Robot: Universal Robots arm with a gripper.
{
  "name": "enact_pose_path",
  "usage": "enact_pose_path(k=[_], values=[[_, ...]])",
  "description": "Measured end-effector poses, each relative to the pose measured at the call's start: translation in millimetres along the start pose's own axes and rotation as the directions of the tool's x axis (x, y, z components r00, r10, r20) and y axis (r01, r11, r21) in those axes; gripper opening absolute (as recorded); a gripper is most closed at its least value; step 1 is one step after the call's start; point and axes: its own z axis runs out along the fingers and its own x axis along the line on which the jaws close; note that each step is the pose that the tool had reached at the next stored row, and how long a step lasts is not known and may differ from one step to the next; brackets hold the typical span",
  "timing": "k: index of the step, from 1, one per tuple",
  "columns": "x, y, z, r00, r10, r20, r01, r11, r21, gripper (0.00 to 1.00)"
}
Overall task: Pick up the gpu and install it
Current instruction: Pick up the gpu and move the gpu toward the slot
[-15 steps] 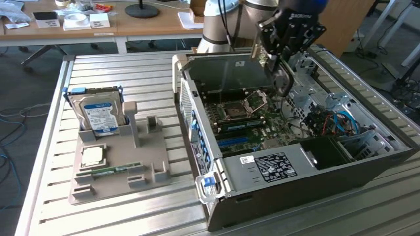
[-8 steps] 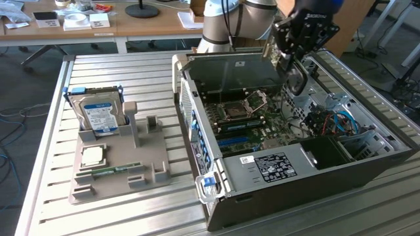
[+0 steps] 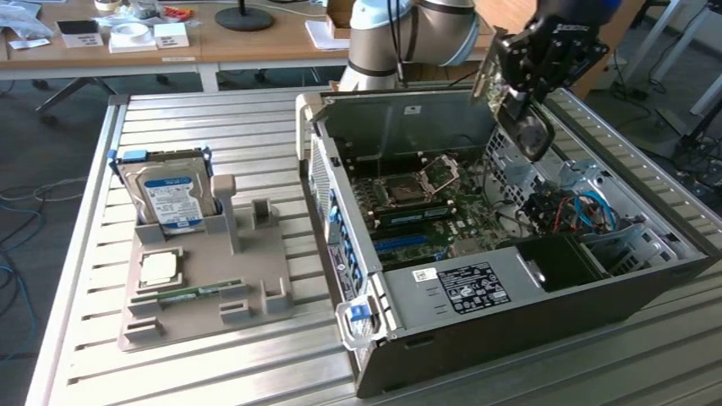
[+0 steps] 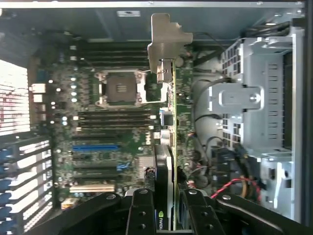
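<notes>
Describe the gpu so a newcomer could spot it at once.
Find the open computer case on the slatted table. Above it, the pincer grips the gpu: a thin black card with a grey metal end bracket, unlike the labelled silver hard drive standing in the holder.

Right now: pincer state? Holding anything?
Pincer: closed on the gpu, holding it edge-on above the open computer case.
</notes>
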Motion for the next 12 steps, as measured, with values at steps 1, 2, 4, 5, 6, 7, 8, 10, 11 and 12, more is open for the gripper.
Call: enact_pose_path(k=[1,2,4,5,6,7,8,10,11,12], values=[[-4.4,0.2,0.0,1.0,0.0,-0.0001,0.0,1.0,0.0002,0.27],[-8.9,0.4,0.2,1.0,0.0,-0.0002,0.0,1.0,0.0001,0.27],[-17.9,0.8,0.3,1.0,0.0,-0.0006,0.0,1.0,0.0002,0.27],[-22.4,1.0,0.5,1.0,0.0,-0.0007,0.0,1.0,0.0001,0.27],[-26.1,1.2,0.5,1.0,0.0,-0.0007,0.0,1.0,0.0001,0.27],[-29.0,1.3,0.6,1.0,0.0,-0.0009,0.0,1.0,0.0001,0.27],[-31.2,1.4,0.7,1.0,0.0,-0.0009,0.0,1.0,0.0001,0.27],[-33.1,1.6,0.7,1.0,0.0,-0.001,0.0,1.0,0.0001,0.27],[-33.0,1.6,0.7,1.0,0.0,-0.001,0.0,1.0,0.0001,0.27],[-33.0,1.5,0.7,1.0,0.0,-0.001,0.0,1.0,0.0002,0.27]])
